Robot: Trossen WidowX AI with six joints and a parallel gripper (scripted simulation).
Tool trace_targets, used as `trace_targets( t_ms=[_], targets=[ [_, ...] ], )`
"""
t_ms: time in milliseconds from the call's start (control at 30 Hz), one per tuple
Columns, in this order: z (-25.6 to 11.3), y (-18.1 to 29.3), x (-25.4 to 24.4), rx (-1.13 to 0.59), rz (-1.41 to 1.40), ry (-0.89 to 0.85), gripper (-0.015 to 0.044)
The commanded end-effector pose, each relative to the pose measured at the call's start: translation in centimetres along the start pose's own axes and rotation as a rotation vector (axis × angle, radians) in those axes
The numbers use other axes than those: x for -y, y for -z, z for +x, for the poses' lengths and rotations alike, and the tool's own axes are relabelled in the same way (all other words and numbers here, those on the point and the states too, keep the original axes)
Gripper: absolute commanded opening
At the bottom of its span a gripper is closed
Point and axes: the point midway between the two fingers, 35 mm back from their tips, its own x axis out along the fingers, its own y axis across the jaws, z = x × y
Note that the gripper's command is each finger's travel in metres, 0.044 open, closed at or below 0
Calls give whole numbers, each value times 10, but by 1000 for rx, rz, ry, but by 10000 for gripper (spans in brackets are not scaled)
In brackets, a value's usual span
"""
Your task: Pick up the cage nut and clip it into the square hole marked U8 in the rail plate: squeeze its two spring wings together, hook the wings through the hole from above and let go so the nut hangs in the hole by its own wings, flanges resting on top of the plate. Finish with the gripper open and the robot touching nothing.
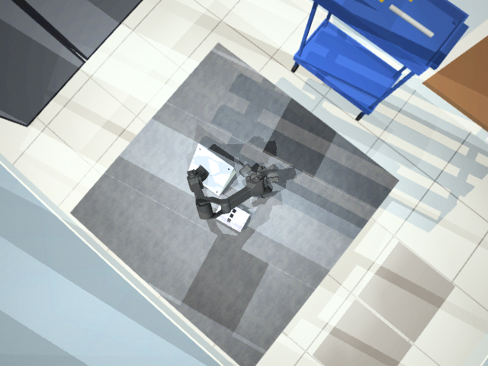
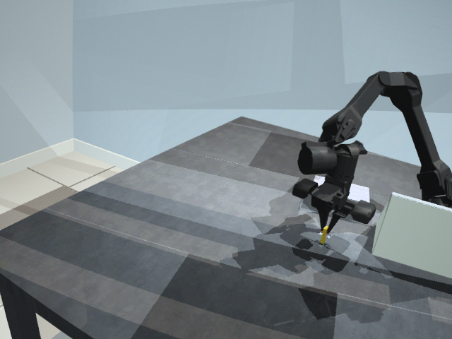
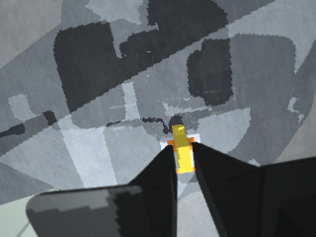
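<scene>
The cage nut (image 2: 323, 236) (image 3: 185, 160) is a small yellow piece with orange wings and pale flanges. My gripper (image 2: 325, 232) (image 3: 182, 150) points down and is shut on it, one black fingertip against each side. The nut's foot is at or just above the dark table top; a gap is too small to tell. In the top view the arm hides the nut. The rail plate (image 1: 241, 223) (image 2: 359, 193) is a white block with several dark square holes, a short way from the gripper. Its hole labels are too small to read, and the arm partly covers it.
A large pale box (image 1: 216, 171) (image 2: 412, 233) with a sloping face stands beside the arm's base, close to the gripper's side. The dark table (image 1: 157, 236) (image 2: 109, 233) carries all of this. A blue cart (image 1: 342, 66) stands on the floor past the table's edge.
</scene>
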Motion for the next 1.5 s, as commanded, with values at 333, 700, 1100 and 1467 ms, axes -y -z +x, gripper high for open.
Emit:
trace_targets(
  t_ms=[333,700,1100,1467],
  targets=[
    [-35,-2,1,1,-4,1,26],
    [-71,-1,-1,-2,-7,1,26],
    [-95,5,4,1,43,0,26],
    [-100,69,34,12,424,-3,26]
  ],
)
